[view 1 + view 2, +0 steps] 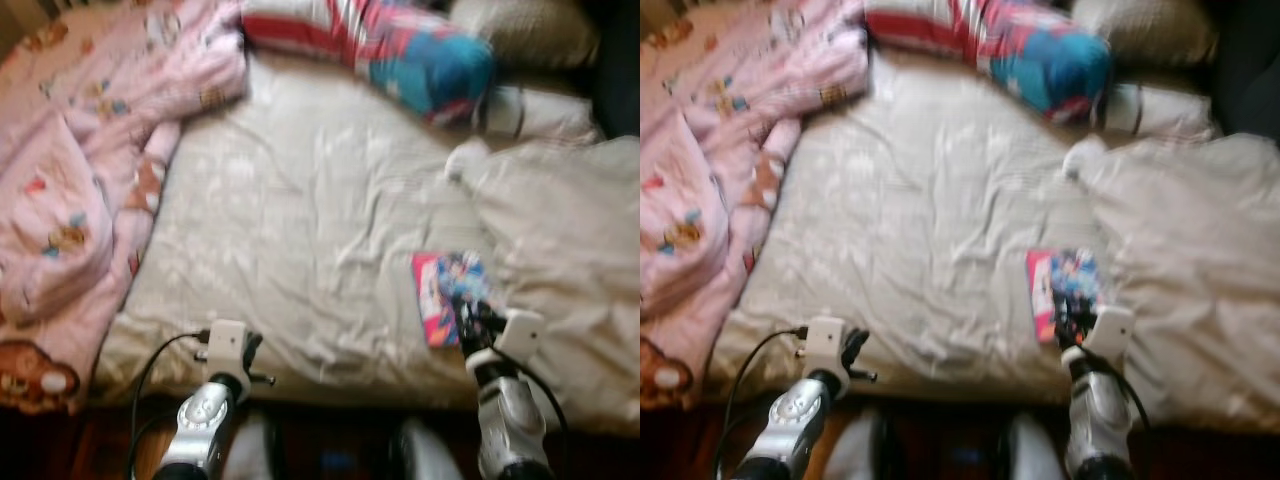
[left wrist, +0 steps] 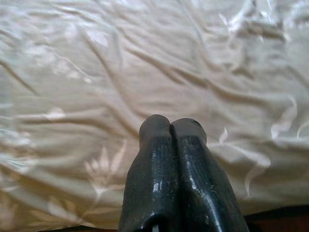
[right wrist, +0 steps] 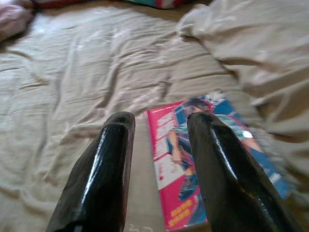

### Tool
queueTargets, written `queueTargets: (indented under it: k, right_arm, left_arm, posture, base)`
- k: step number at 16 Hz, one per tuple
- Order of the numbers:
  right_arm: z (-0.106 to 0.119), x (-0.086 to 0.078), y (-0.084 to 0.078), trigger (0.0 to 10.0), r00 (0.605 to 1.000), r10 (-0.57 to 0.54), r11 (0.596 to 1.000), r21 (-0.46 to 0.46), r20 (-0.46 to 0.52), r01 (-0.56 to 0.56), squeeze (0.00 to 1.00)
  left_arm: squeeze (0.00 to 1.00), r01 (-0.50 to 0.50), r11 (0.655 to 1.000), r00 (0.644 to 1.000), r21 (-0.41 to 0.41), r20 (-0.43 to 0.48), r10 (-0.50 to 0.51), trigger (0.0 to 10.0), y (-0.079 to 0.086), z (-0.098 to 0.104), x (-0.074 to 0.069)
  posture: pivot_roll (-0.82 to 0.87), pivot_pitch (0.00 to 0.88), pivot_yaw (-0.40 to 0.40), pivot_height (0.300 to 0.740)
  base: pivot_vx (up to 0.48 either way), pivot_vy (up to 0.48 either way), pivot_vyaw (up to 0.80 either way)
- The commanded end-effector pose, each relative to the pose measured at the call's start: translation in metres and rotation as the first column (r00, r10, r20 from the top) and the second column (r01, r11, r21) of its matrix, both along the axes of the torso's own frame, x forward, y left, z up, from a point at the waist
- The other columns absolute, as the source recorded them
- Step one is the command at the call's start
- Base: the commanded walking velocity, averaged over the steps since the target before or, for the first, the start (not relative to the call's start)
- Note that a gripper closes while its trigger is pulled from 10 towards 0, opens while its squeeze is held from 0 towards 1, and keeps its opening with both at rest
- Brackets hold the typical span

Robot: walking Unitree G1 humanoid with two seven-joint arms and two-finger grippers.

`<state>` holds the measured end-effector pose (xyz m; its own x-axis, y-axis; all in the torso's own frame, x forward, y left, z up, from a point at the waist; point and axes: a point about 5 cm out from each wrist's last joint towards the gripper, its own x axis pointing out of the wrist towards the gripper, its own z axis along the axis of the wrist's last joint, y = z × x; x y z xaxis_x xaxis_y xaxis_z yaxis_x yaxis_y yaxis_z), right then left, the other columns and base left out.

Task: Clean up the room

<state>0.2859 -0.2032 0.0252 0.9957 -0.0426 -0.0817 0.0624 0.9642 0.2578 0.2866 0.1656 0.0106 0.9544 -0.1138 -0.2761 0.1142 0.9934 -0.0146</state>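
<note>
A pink and blue comic book (image 1: 447, 294) lies flat on the cream bedsheet (image 1: 300, 230), near the bed's front edge on the right. My right gripper (image 3: 159, 128) is open just above the book's (image 3: 193, 159) near end, one finger over its cover and the other over the sheet beside it. In the head views the right gripper (image 1: 470, 315) sits at the book's near edge. My left gripper (image 2: 170, 126) is shut with nothing in it, low over the sheet at the front edge of the bed, left of centre (image 1: 235, 350).
A pink printed quilt (image 1: 80, 170) is heaped on the bed's left side. A red, white and blue pillow (image 1: 400, 50) lies at the head. A crumpled cream blanket (image 1: 560, 240) covers the right side next to the book. Dark floor runs below the bed edge.
</note>
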Motion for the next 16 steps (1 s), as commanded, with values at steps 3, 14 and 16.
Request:
queueTargets:
  k: [3, 14, 16]
  right_arm:
    - [-0.031, -0.020, -0.005, 10.0, 0.979, -0.044, 0.999, -0.007, -0.197, 0.044, 0.00]
    - [-0.085, -0.077, -0.018, 10.0, 0.807, -0.104, 0.994, -0.050, -0.582, 0.093, 0.00]
    - [-0.090, -0.084, -0.016, 10.0, 0.778, -0.094, 0.996, -0.068, -0.621, 0.066, 0.00]
  left_arm:
    - [0.00, -0.069, 0.998, 0.992, 0.004, -0.104, 0.069, 10.0, 0.014, -0.016, -0.008]
    - [0.00, -0.118, 0.989, 0.873, 0.087, -0.465, 0.146, 10.0, 0.027, -0.068, -0.061]
    - [0.00, -0.089, 0.993, 0.870, 0.080, -0.480, 0.117, 10.0, 0.023, -0.070, -0.061]
  posture:
    - [0.03, 0.081, -0.005, 0.740]
    - [-0.02, 0.016, 0.009, 0.740]
    - [-0.03, 0.004, 0.013, 0.740]
  base:
    - [0.000, 0.000, 0.00]
    - [0.000, 0.000, 0.00]
    - [0.000, 0.000, 0.00]
